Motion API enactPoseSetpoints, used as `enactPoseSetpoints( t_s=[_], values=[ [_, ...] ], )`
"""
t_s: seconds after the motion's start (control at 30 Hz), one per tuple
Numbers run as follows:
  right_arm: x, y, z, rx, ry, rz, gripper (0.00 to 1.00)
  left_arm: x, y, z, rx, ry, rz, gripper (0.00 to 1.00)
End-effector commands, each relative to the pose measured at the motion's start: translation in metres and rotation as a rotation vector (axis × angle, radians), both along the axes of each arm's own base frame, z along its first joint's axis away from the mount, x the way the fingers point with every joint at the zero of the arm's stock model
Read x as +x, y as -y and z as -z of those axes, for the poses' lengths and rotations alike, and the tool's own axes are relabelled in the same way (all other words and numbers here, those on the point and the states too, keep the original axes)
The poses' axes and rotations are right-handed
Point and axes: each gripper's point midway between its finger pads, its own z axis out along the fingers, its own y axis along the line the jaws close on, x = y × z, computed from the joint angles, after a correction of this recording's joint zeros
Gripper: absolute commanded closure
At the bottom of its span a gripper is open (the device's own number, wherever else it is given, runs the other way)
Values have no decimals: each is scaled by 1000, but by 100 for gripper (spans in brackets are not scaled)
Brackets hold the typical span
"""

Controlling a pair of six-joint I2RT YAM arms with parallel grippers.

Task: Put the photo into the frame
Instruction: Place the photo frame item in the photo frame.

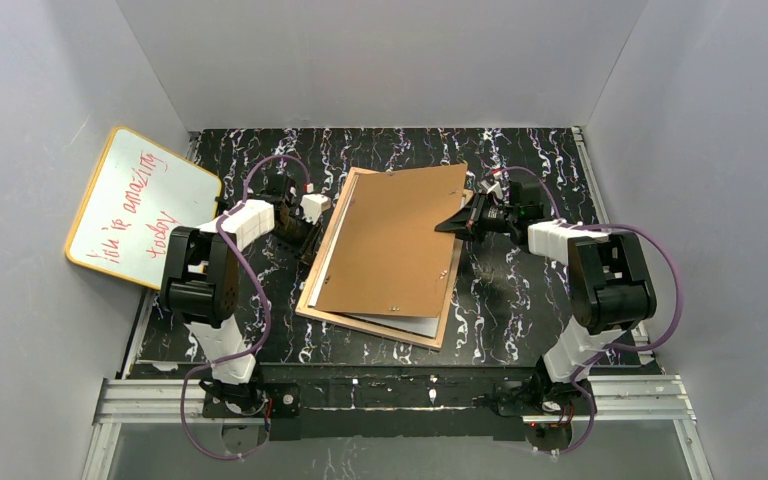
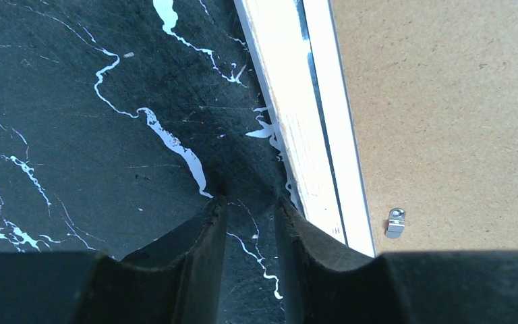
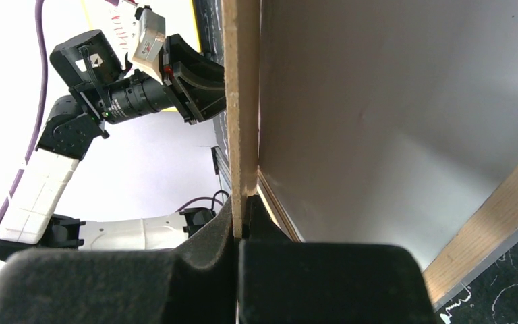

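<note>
Black table (image 1: 520, 300) with white veins carries everything, and plain pale walls stand around it. The right gripper (image 3: 243, 212) is closed tight on the right edge of the brown backing board (image 1: 390, 240), which the right wrist view shows edge-on between the fingers. The board is tilted, with its held side raised above the frame (image 2: 290, 121). The frame lies on the table with its tan wood reverse up. Inside it lies the photo (image 3: 391, 135), plain white back up. The board covers most of it, so from above only pale strips show at the left and near edges.

The left gripper (image 2: 249, 209) has its fingers a narrow gap apart with nothing between them. Its tips are low over the bare table, just beside the left rail of the frame. A small metal tab (image 2: 396, 223) sits on the board near that rail. An orange-rimmed whiteboard (image 1: 140, 205) leans against the left wall.
</note>
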Motion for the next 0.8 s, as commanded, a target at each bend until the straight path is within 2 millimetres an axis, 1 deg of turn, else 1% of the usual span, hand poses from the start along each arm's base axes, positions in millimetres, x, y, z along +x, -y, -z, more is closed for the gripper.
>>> enactPoseSetpoints(
  t_s=[0.0,0.17,0.3,0.47,0.63,0.77],
  values=[
    [13,-4,-25,48,108,-24,99,-24,3,11,1,-110,18,70],
    [10,-10,-19,49,94,-26,99,-28,11,11,-11,-118,37,71],
    [7,-21,-15,43,87,-38,99,-35,18,12,-23,-132,65,73],
    [5,-30,-6,33,75,-43,99,-44,23,7,-56,-153,102,76],
    [5,-33,9,-10,64,-68,99,-54,21,-1,-58,-158,142,77],
    [4,-32,24,-110,43,-103,98,-59,20,-7,-61,-160,153,78]
  ],
)
